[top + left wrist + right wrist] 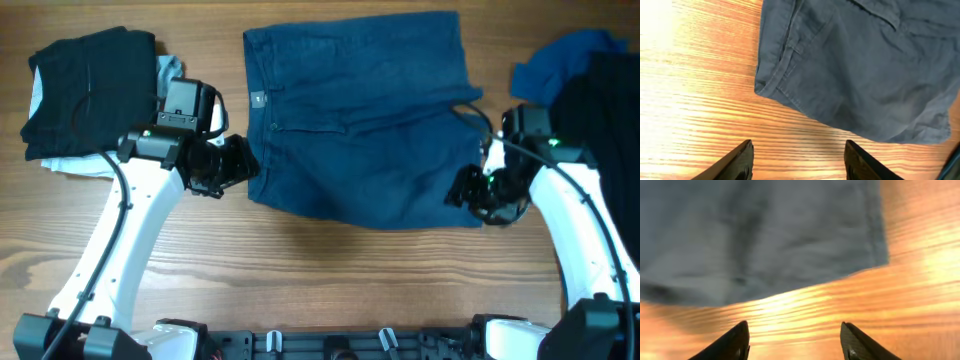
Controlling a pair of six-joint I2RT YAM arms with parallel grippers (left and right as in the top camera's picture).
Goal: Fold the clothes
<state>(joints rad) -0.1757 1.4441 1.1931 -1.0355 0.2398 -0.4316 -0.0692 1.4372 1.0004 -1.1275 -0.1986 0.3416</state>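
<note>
Overhead view: dark blue shorts (360, 115) lie flat on the table (300, 290), centred toward 12 o'clock, waistband end at 9 o'clock and leg openings at 3 o'clock. The left gripper (235, 165) sits just beside the waistband corner at 8 o'clock of the shorts; the right gripper (470, 190) sits at the leg hem near 4 o'clock. Each arm is thus posted at one end of the near edge, the likely placement for handling both ends of that edge together.

Left wrist view: the left gripper (797, 161) is moderately wide, only bare wood between its fingers, with the waistband corner (765, 87) ahead at 12 o'clock and untouched.

Right wrist view: the right gripper (792, 342) is likewise spread and empty, the hem of the shorts (765, 235) lying clear beyond it.

The near edge looks rounded rather than hemmed, suggesting one lengthwise fold is in place. A black folded stack (90, 85) at 10 o'clock probably serves as the finished pile; a loose blue garment (560, 60) and black garment (610, 100) at 2 o'clock probably await folding
</note>
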